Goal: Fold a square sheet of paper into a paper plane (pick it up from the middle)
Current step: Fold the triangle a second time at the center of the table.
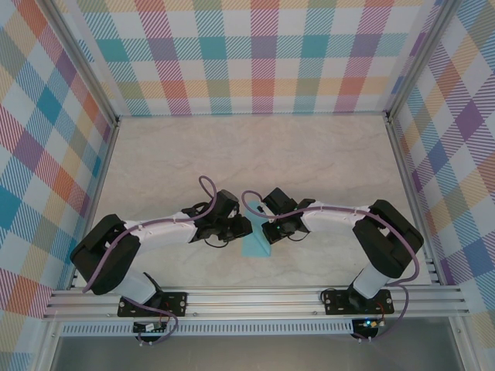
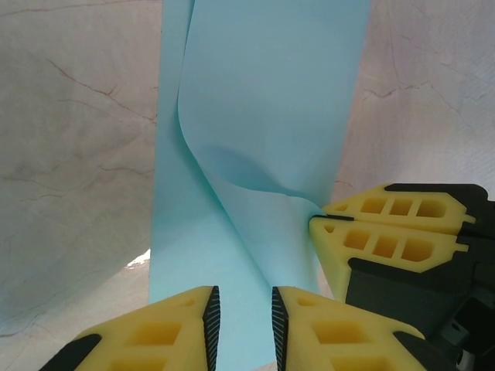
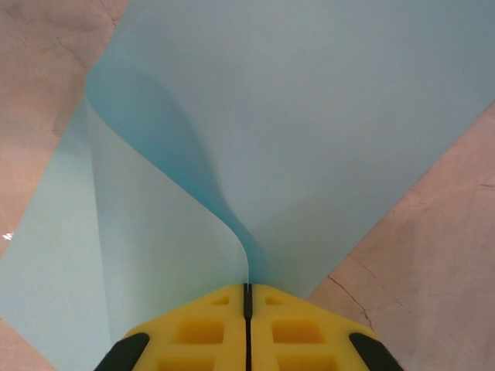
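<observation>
**Square sheet of paper point(image 1: 254, 247): pinched by right gripper, left fingers ajar**

Item: square sheet of paper, light blue, plain. Location: on the marbled table point(image 1: 255, 154), near its front edge, between the tips of the two arms. In the top view parts of its sides are covered by the grippers, and blue shows above, between and below them.

Condition: not flat. In the left wrist view the sheet point(image 2: 263, 100) runs as a long blue band away from the camera, with one layer lifted and curling over the layer beneath. In the right wrist view the sheet point(image 3: 309, 116) rises from the table point(image 3: 433, 232) in a smooth curved wall that narrows down to the fingertips.

Right gripper point(image 3: 247, 290): yellow fingers point(image 3: 193, 332) pressed together with only a hairline seam between them, clamping the raised curl of the sheet at its lowest point. The left wrist view shows the same gripper point(image 2: 319, 219) entering from the right, its tips closed on the paper's edge.

Left gripper point(image 2: 245, 317): fingers point(image 2: 178, 332) apart by a narrow gap, black ridged pads facing each other, blue paper visible through the gap. Whether the pads touch the sheet cannot be told.

Top view: left gripper point(image 1: 241, 230) and right gripper point(image 1: 264, 230) are tip to tip over the sheet.
</observation>
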You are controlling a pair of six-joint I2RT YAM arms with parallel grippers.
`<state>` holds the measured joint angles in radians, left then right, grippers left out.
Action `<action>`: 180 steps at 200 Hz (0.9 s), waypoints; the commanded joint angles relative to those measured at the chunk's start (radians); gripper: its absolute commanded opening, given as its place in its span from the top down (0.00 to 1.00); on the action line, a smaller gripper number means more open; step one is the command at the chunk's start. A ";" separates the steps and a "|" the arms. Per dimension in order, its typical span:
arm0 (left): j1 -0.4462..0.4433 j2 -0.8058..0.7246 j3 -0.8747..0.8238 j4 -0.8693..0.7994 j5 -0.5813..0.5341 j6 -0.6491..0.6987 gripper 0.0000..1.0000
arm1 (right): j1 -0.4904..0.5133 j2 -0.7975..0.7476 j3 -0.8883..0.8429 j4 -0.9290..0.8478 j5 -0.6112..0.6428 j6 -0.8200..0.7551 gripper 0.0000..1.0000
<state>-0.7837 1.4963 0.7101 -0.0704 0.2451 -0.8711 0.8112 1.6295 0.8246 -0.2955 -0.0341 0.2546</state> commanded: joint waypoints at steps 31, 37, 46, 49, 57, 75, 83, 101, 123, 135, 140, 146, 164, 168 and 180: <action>-0.014 0.018 0.019 0.067 0.002 -0.060 0.74 | -0.006 -0.022 -0.010 -0.013 0.003 0.009 0.93; -0.013 0.021 0.018 0.080 0.002 -0.073 0.74 | -0.007 -0.017 -0.010 -0.013 0.002 0.009 0.93; -0.013 0.026 0.016 0.097 0.001 -0.092 0.75 | -0.006 -0.010 -0.011 -0.009 0.000 0.011 0.93; -0.012 0.028 0.014 0.104 0.001 -0.097 0.75 | -0.006 -0.010 -0.011 -0.008 -0.002 0.012 0.93; -0.012 0.035 0.009 0.126 -0.001 -0.122 0.76 | -0.006 -0.006 -0.013 -0.004 -0.004 0.013 0.93; -0.012 0.050 -0.003 0.179 0.000 -0.167 0.78 | -0.006 -0.006 -0.015 -0.002 -0.003 0.015 0.93; -0.012 0.060 -0.004 0.196 0.000 -0.180 0.78 | -0.006 -0.005 -0.014 0.001 -0.004 0.015 0.93; -0.012 0.080 -0.013 0.243 0.004 -0.210 0.79 | -0.006 -0.005 -0.014 0.002 -0.006 0.015 0.93; -0.011 0.095 -0.020 0.276 0.010 -0.227 0.79 | -0.006 -0.003 -0.017 0.004 -0.003 0.018 0.93; -0.012 0.107 -0.022 0.284 0.014 -0.229 0.79 | -0.007 -0.001 -0.018 0.006 -0.004 0.020 0.93; -0.010 0.113 -0.021 0.285 0.016 -0.230 0.79 | -0.006 -0.001 -0.019 0.006 -0.003 0.020 0.93; -0.011 0.117 -0.023 0.287 0.014 -0.232 0.79 | -0.007 -0.001 -0.020 0.007 -0.004 0.020 0.93; -0.011 0.126 -0.026 0.284 0.005 -0.230 0.79 | -0.007 0.000 -0.022 0.006 -0.004 0.020 0.93; -0.010 0.128 -0.027 0.282 0.003 -0.229 0.79 | -0.007 -0.001 -0.020 0.008 -0.004 0.020 0.93; -0.011 0.138 -0.027 0.286 0.000 -0.226 0.79 | -0.006 -0.001 -0.019 0.006 -0.004 0.020 0.93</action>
<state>-0.7841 1.6112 0.7017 0.1886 0.2459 -1.0863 0.8112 1.6260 0.8192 -0.2886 -0.0338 0.2588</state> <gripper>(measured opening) 0.214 0.072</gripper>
